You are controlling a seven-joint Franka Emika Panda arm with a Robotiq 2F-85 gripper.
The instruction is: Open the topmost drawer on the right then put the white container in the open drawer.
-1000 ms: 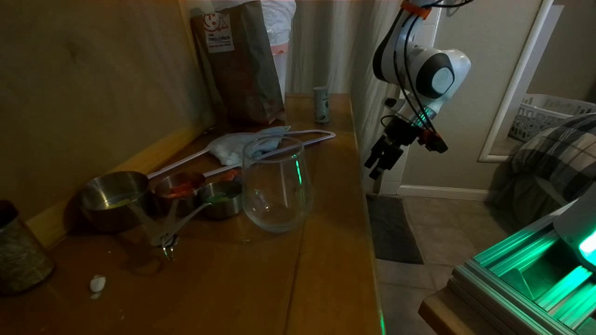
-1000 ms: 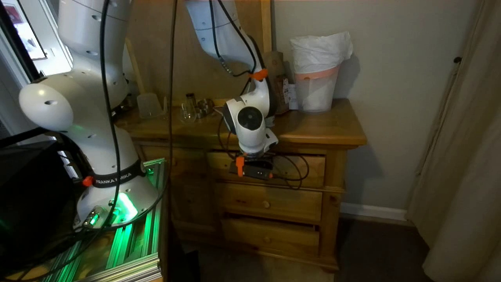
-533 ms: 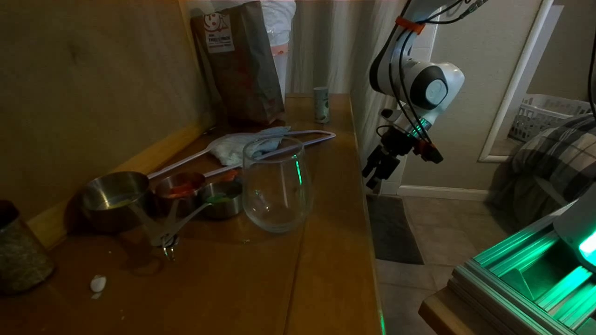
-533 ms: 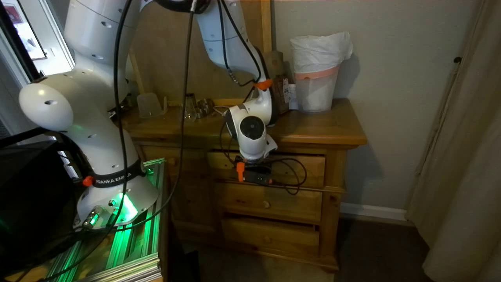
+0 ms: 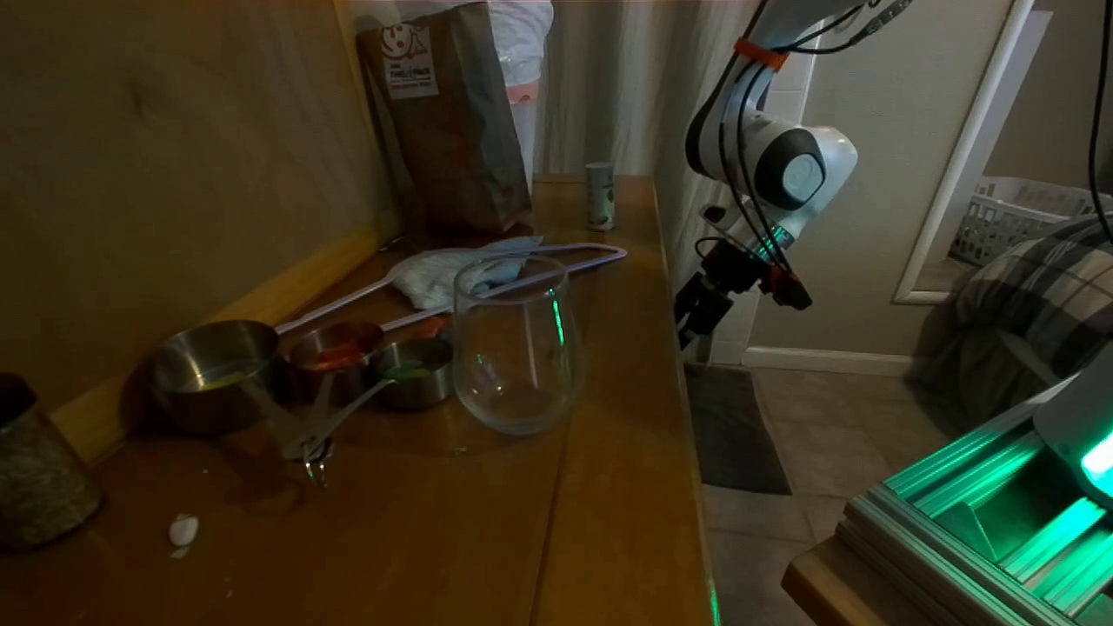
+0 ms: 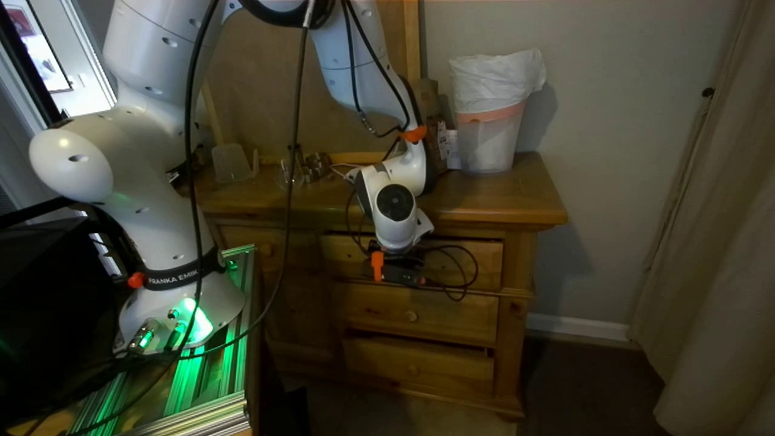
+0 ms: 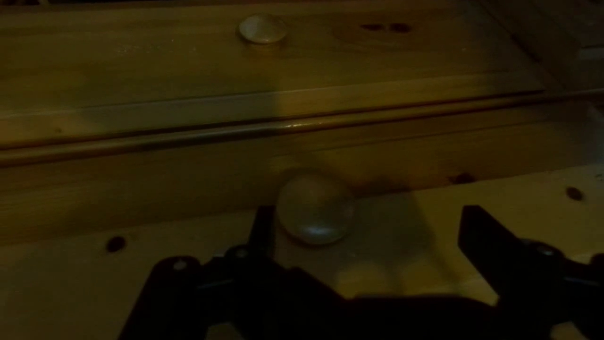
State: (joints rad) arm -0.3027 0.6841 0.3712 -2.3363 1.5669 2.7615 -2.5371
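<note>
Wrist view: tool (image 7: 368, 212) spread, a round knob (image 7: 315, 210) seen between its fingers (image 7: 486, 250), nearer the one at picture left.
Arm (image 6: 333, 69): in an exterior view, arches rightward, wrist (image 6: 395, 227) bent down beyond the tabletop's (image 6: 496, 200) front edge, covering part of the topmost drawer (image 6: 439, 269).
Measuring cups (image 5: 209, 409): in an exterior view, by the back edge.
Paper bag (image 5: 452, 130): far back corner.
Clear glass (image 5: 517, 365): between cups and front edge.
White container (image 5: 600, 196): upright, near the far front corner.

Three measuring cups (image 5: 213, 407), one clear glass (image 5: 517, 369), one white container (image 5: 600, 196), apparently three stacked drawers (image 6: 418, 312)
</note>
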